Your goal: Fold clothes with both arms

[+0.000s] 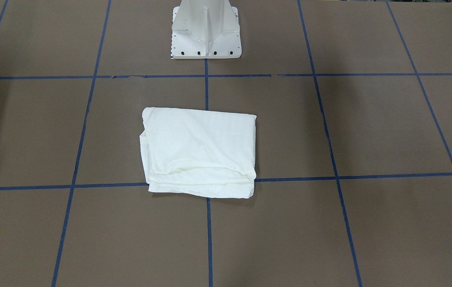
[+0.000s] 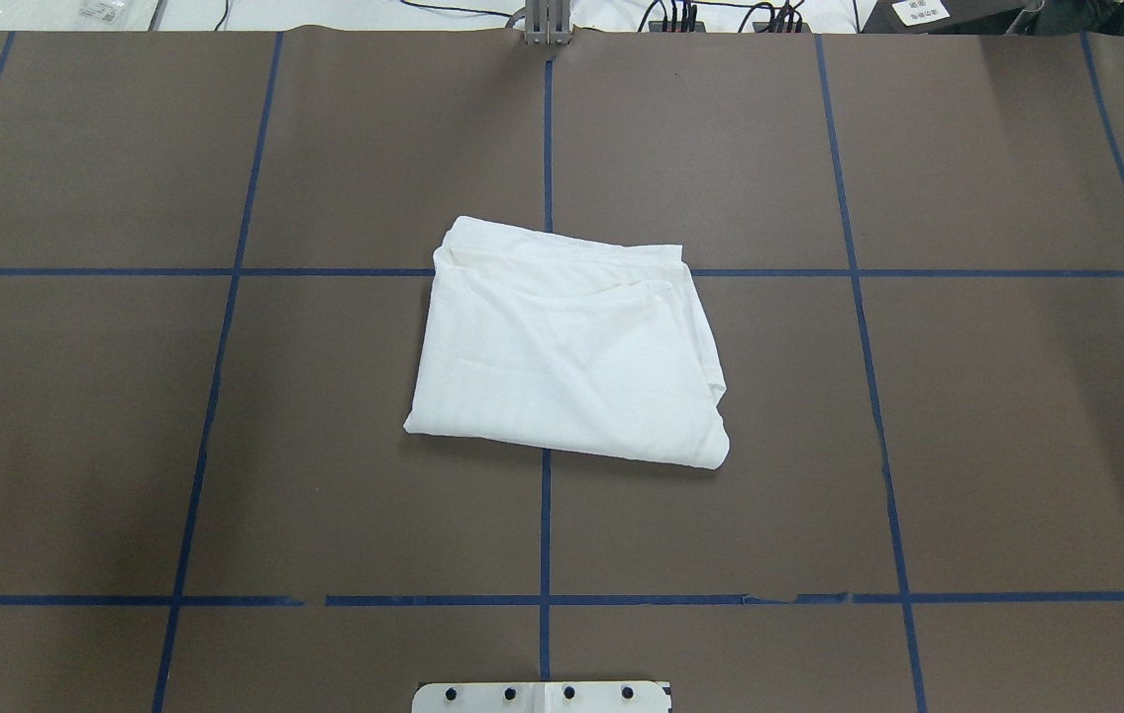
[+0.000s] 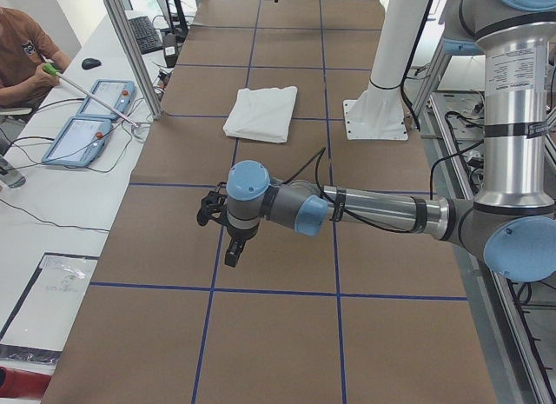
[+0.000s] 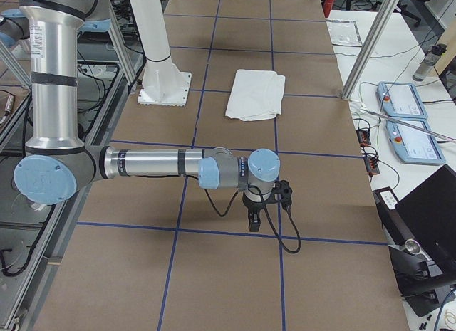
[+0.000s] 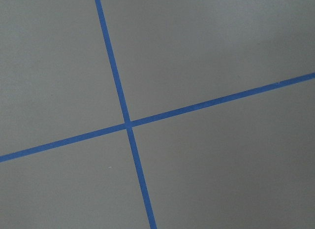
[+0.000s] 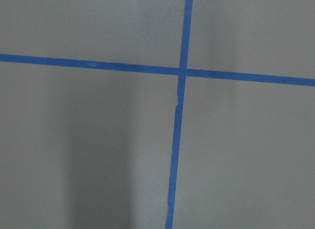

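Now the folded shirt (image 1: 200,151) lies midway on the bench (image 1: 369,131), the left arm (image 3: 373,211) and right arm (image 4: 149,162) over opposite ends, their jaws' opening impossible to tell.

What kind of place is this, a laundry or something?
Probably a robotics lab: a left arm and right arm over a table gridded with blue tape, a folded white shirt on it, control tablets on a side desk.

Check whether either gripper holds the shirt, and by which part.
Neither holds it. The folded shirt lies alone on the table; the left gripper and the right gripper hang well away from it.
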You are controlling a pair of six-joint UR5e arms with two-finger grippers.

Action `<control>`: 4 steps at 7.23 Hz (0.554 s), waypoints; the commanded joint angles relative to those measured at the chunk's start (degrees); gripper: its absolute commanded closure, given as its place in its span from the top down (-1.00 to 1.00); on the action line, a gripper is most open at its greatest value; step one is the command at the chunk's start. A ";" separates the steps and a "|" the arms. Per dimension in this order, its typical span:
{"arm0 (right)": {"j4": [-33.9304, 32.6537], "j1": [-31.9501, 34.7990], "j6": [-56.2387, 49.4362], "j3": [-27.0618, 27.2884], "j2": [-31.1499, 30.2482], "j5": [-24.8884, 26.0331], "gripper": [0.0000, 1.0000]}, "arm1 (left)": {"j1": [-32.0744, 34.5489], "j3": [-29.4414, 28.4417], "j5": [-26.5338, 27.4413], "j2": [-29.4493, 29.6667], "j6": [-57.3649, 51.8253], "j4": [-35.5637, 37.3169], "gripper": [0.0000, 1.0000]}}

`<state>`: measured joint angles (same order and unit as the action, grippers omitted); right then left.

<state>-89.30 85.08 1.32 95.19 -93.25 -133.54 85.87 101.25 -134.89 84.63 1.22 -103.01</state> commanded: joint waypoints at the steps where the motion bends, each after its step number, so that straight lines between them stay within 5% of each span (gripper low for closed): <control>1: 0.00 0.00 0.00 -0.09 0.00 -0.23 1.00 | 0.00 -0.09 0.07 0.01 -0.07 0.00 0.99; 4: 0.00 0.26 0.00 -0.18 0.00 -0.32 1.00 | 0.00 -0.09 0.07 0.01 -0.08 0.00 0.99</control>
<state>-89.30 85.21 1.32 95.03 -93.25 -133.95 85.87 101.17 -134.82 84.64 1.15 -103.01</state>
